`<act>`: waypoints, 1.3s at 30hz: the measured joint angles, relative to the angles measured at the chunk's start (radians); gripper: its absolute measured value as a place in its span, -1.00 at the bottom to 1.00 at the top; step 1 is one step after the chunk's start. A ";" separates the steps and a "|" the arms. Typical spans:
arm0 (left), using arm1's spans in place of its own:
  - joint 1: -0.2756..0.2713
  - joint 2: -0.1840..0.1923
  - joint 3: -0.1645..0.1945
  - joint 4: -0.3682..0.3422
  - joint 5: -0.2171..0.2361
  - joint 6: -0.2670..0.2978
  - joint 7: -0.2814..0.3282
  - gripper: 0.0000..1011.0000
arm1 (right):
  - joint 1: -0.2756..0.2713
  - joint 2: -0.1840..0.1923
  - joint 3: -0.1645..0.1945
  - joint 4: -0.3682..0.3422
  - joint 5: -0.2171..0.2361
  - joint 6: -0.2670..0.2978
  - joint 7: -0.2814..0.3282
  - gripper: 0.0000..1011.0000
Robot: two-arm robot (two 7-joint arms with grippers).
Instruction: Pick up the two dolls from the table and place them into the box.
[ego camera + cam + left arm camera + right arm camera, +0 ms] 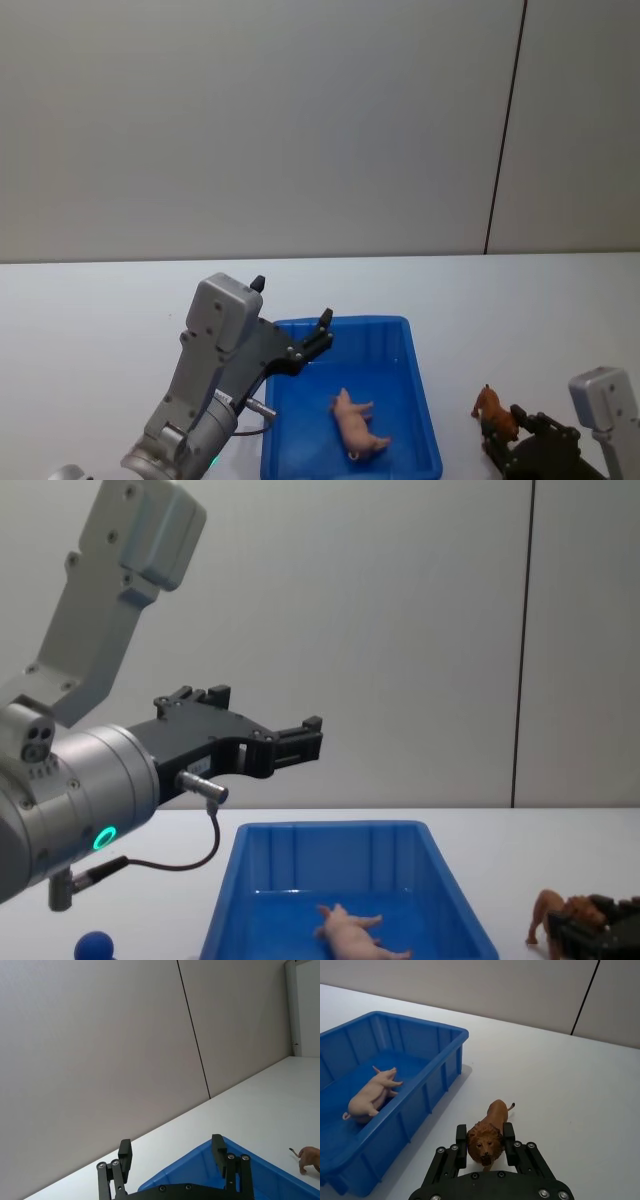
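Observation:
The pale pink pig doll lies on its side inside the blue box. On the white table right of the box stands the brown lion doll. My right gripper sits low at the table, its fingers pressed against both sides of the lion's maned head. Above the box's far left corner hovers my left gripper, open and holding nothing.
A small blue ball rests on the table left of the box, under the left arm. A plain grey wall stands behind the table. Bare tabletop stretches beyond and to the right of the lion.

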 joint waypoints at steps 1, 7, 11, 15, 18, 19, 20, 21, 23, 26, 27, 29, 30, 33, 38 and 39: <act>0.000 0.000 0.000 0.000 0.000 0.000 0.000 0.98 | 0.000 0.000 0.000 0.000 -0.003 -0.005 -0.001 -0.19; 0.000 0.000 0.000 0.000 0.000 0.000 0.000 0.98 | -0.002 -0.001 -0.002 -0.017 -0.019 -0.032 -0.008 -0.19; 0.000 0.000 0.000 0.000 0.000 0.000 0.000 0.98 | -0.002 -0.003 -0.004 -0.040 -0.026 -0.053 -0.008 -0.19; 0.000 0.000 0.000 0.000 0.000 0.000 0.000 0.98 | 0.001 -0.007 -0.006 -0.059 -0.030 -0.071 0.002 -0.19; 0.000 0.000 0.000 0.000 0.000 0.000 0.000 0.98 | 0.008 -0.014 -0.010 -0.071 -0.031 -0.084 0.019 -0.19; 0.000 0.000 0.000 0.000 0.000 0.000 0.000 0.98 | 0.011 -0.016 -0.012 -0.073 -0.031 -0.086 0.023 -0.19; 0.000 0.000 0.000 0.000 0.000 0.000 0.000 0.98 | 0.016 -0.021 -0.014 -0.077 -0.031 -0.091 0.034 -0.19; 0.000 0.000 0.000 0.000 0.000 0.000 0.000 0.98 | 0.019 -0.024 -0.016 -0.078 -0.031 -0.093 0.040 -0.19; 0.000 0.000 0.000 0.000 0.000 0.000 0.000 0.98 | 0.029 -0.033 -0.022 -0.079 -0.031 -0.100 0.059 -0.19; 0.000 0.000 0.000 0.000 0.000 0.000 0.000 0.98 | 0.046 -0.049 -0.030 -0.076 -0.030 -0.108 0.087 -0.19; 0.000 0.000 0.000 0.000 0.000 0.000 0.000 0.98 | 0.051 -0.054 -0.032 -0.073 -0.030 -0.110 0.093 -0.19; 0.000 0.000 0.000 0.000 0.000 0.000 0.000 0.98 | 0.065 -0.067 -0.039 -0.064 -0.029 -0.114 0.113 -0.19; 0.000 0.000 0.000 0.000 0.000 0.000 0.000 0.98 | 0.069 -0.071 -0.041 -0.060 -0.029 -0.115 0.121 -0.19; 0.000 0.000 0.000 0.000 0.000 0.000 0.000 0.98 | 0.089 -0.088 -0.050 -0.044 -0.028 -0.118 0.142 -0.19; 0.000 0.000 0.000 0.000 0.000 0.000 0.000 0.98 | 0.112 -0.108 -0.060 -0.019 -0.026 -0.118 0.167 0.08; 0.000 0.000 0.000 0.000 0.000 0.000 0.000 0.98 | 0.119 -0.115 -0.063 -0.010 -0.026 -0.116 0.172 0.13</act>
